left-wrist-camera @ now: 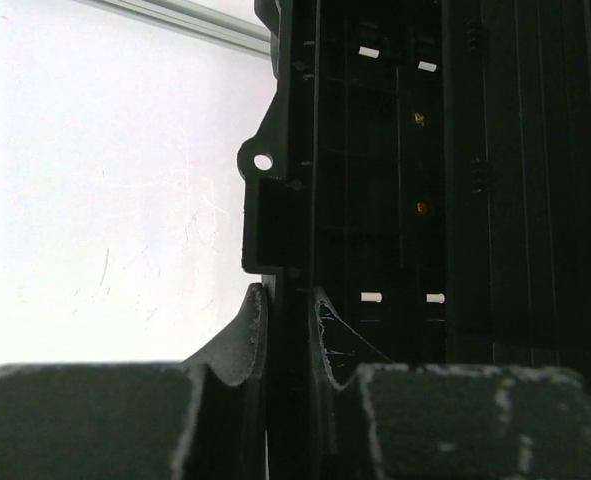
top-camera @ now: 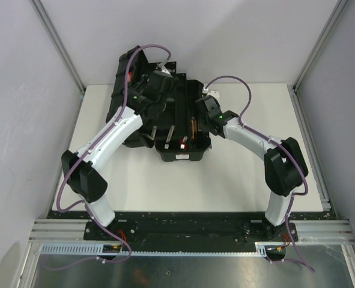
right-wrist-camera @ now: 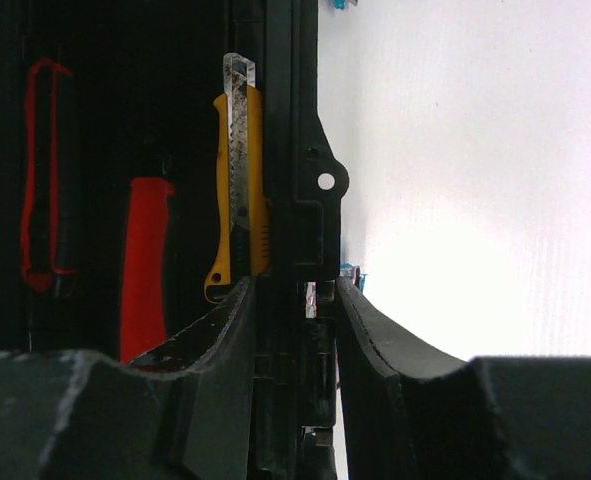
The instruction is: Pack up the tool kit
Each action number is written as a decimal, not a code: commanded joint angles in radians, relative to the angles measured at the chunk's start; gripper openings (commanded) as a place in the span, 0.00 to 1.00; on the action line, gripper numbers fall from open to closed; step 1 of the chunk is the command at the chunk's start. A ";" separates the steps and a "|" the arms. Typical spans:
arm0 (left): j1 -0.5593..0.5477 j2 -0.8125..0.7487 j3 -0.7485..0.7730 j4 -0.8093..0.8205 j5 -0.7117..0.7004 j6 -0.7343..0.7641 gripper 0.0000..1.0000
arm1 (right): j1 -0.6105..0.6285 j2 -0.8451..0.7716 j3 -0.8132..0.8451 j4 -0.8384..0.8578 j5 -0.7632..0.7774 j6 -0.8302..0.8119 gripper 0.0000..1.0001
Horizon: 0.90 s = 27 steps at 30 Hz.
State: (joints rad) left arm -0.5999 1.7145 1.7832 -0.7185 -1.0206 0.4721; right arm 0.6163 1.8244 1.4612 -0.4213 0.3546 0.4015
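Sitting far-middle on the white table (top-camera: 165,186), free room in front and beside: open black toolbox (top-camera: 183,155). Left gripper (left-wrist-camera: 287,300) pinched tight on its lid edge; right gripper (right-wrist-camera: 295,290) clamped across its right wall. Inside: red-handled tool (right-wrist-camera: 145,260), yellow cutter (right-wrist-camera: 237,180).

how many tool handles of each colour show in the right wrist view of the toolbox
yellow handle: 1
red handle: 1
black handle with red trim: 1
total in the toolbox: 3
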 commanded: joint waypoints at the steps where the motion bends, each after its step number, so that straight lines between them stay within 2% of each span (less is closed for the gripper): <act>1: -0.071 -0.093 0.066 0.302 -0.049 -0.012 0.00 | 0.016 -0.001 0.060 0.144 -0.038 0.060 0.00; 9: -0.161 -0.044 0.057 0.339 -0.125 0.002 0.00 | 0.013 0.024 0.016 0.177 -0.118 0.179 0.00; 22: -0.248 0.055 0.061 0.407 -0.265 0.074 0.00 | -0.005 0.049 -0.013 0.225 -0.188 0.328 0.00; 27: -0.268 0.097 0.078 0.414 -0.306 0.097 0.00 | -0.019 0.059 -0.013 0.240 -0.228 0.365 0.04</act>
State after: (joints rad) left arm -0.7811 1.8400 1.7687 -0.5751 -1.3033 0.6163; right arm 0.5850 1.8484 1.4342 -0.4076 0.2584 0.6174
